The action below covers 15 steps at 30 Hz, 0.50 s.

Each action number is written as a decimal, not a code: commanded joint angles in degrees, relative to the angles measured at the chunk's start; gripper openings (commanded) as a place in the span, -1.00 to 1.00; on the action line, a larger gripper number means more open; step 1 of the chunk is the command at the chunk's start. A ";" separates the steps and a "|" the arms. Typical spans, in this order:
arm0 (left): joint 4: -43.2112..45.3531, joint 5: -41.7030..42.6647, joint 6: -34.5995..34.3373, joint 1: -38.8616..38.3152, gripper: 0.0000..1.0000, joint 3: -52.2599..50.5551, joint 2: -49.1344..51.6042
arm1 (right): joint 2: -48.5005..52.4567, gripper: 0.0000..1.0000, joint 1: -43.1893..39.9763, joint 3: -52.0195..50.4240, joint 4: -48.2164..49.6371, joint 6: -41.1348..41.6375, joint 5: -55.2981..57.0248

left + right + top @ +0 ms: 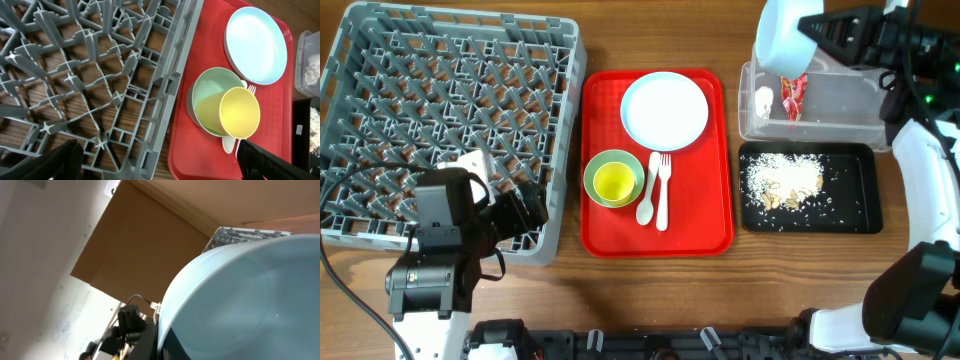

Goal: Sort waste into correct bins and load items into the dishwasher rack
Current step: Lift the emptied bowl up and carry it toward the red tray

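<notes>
The right end effector grips the light blue bowl, holding it over the clear tub. The left end effector hangs wide open above a corner of the dishwasher rack.

A large square grey plastic dishwasher rack takes the table's left side, with the left gripper over its near right corner. Just right of it lies a flat red plastic tray. On it a pale round plate sits at the far end. A light green bowl sits nearer and to the left, with a small yellow cup inside it. A white plastic spoon and then a white plastic fork lie beside the bowl on its right. Right of the tray, a clear rectangular plastic tub stands behind a shallow black rectangular tray. A crinkled red snack wrapper and a small white crumpled scrap lie in the tub, and loose white-beige food crumbs lie in the black tray. The right gripper holds a light blue bowl above the tub's far left corner.
</notes>
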 commanded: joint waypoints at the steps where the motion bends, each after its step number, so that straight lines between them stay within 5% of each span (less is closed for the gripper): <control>1: 0.13 -0.55 -0.11 0.00 1.00 0.70 -0.42 | 0.02 -0.91 -0.02 4.59 -4.15 -2.82 -2.71; 6: 0.13 -0.52 -0.11 0.00 1.00 0.70 -0.42 | 1.29 -0.91 -0.98 12.50 -13.16 -5.25 -3.08; 15: 0.13 -0.52 -0.11 0.00 1.00 0.70 -0.42 | 7.80 -0.91 -1.25 26.75 -14.29 -4.61 -2.86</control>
